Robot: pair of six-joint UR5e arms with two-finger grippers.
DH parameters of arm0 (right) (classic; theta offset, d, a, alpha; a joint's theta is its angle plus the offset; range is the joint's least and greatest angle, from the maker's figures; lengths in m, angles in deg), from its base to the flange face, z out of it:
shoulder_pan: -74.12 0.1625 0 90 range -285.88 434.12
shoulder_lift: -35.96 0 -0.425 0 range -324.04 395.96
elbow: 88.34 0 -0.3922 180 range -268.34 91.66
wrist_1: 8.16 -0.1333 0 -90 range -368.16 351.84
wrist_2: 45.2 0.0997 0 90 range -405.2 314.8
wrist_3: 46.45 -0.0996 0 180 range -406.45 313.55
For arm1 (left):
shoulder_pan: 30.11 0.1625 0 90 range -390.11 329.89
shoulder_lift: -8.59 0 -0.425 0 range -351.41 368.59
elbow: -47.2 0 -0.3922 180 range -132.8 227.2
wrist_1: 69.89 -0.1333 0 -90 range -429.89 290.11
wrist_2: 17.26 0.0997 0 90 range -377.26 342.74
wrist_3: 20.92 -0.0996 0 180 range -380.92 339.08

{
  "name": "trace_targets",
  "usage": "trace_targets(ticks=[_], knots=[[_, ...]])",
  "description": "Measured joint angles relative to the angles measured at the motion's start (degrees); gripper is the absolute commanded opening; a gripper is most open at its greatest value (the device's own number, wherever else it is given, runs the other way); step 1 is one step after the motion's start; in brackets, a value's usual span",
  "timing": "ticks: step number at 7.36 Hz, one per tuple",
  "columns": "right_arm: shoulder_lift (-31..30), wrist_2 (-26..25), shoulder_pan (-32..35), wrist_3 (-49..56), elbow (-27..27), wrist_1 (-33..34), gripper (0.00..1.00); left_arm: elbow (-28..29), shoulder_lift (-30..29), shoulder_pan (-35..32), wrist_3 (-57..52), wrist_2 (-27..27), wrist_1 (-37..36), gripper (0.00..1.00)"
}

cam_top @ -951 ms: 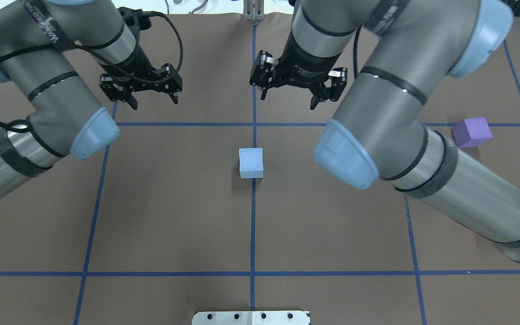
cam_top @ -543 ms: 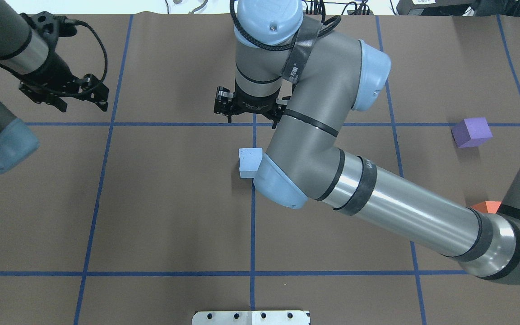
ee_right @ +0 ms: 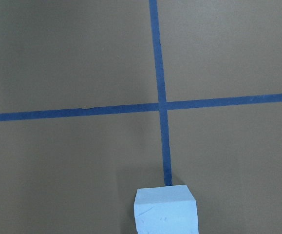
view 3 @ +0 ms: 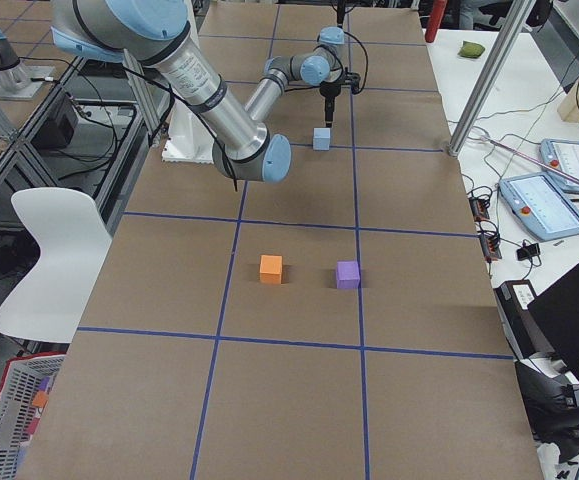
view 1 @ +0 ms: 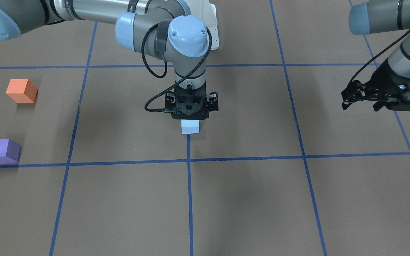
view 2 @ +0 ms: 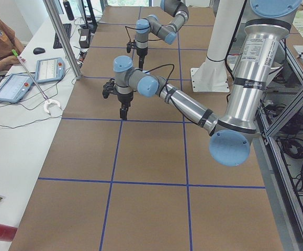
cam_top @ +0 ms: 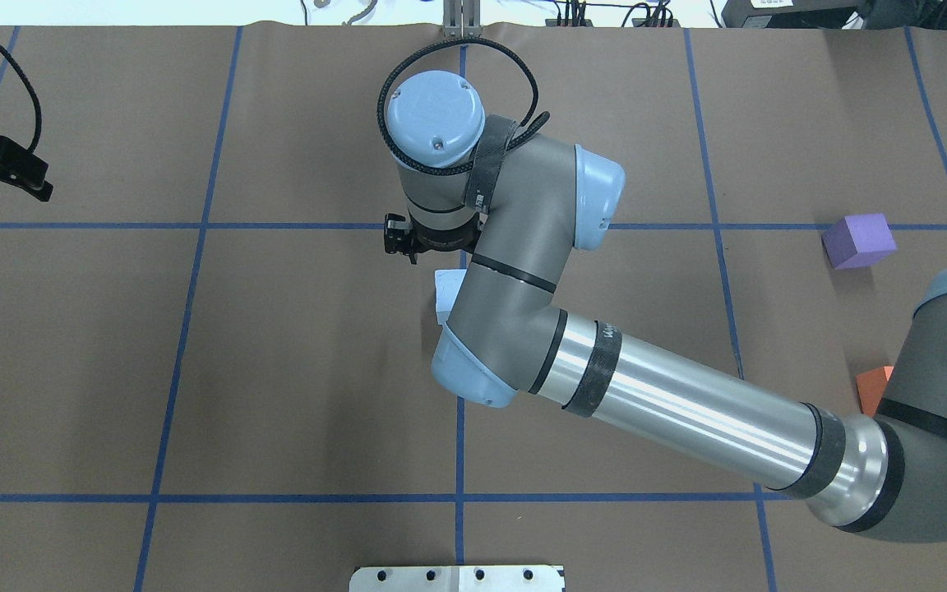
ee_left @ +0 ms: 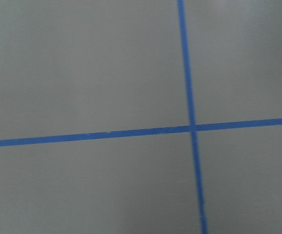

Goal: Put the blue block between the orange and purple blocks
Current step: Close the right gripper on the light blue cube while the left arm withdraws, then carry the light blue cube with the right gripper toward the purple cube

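— Looking for the blue block [view 1: 190, 127].
— Found at mid-table, flat on the brown table cover [view 1: 255, 199], astride a blue tape line [view 1: 188, 149]. Sits right under the right gripper [view 1: 190, 113], half hidden by it from the front and mostly covered by that arm from overhead.
— Clamped in those fingers?
— No. Seen from the front with the linkage spread wide, so released. Not touching the block but hanging above it. Shows in the right wrist view as a pale cube at the bottom edge, just short of a tape crossing.
— And over by the orange block [view 1: 21, 91] and purple block [view 1: 3, 151]?
— Well apart from the blue one, out on the robot's right. Set near each other, not touching, with open cover between.
— Anything on the left gripper [view 1: 361, 103]?
— Hangs off on the robot's left, far from all three blocks, fingers parted and released. Looks down on brown cover and a tape crossing.
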Motion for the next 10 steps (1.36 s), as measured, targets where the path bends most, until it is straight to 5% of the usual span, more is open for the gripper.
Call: trace_targets(ticks=[7, 8, 9, 10], knots=[[-1.5, -1.1, -2.0, 3.1, -7.4, -8.7, 1.0, 0.5, 1.0, -1.3, -2.8, 0.1, 0.0, 1.0], [-1.8, -0.9, -2.4, 3.0, -7.5, -8.8, 0.68, 0.6, 1.0, -1.3, -2.8, 0.1, 0.0, 1.0], [-1.9, -0.7, -2.8, 1.9, -7.4, -8.7, 0.01, 0.5, 1.0, -1.2, -2.8, 0.1, 0.0, 1.0], [-2.0, -0.3, -2.9, -1.8, -7.0, -8.6, 0.0, 0.5, 1.0, -1.2, -2.8, 0.1, 0.0, 1.0]])
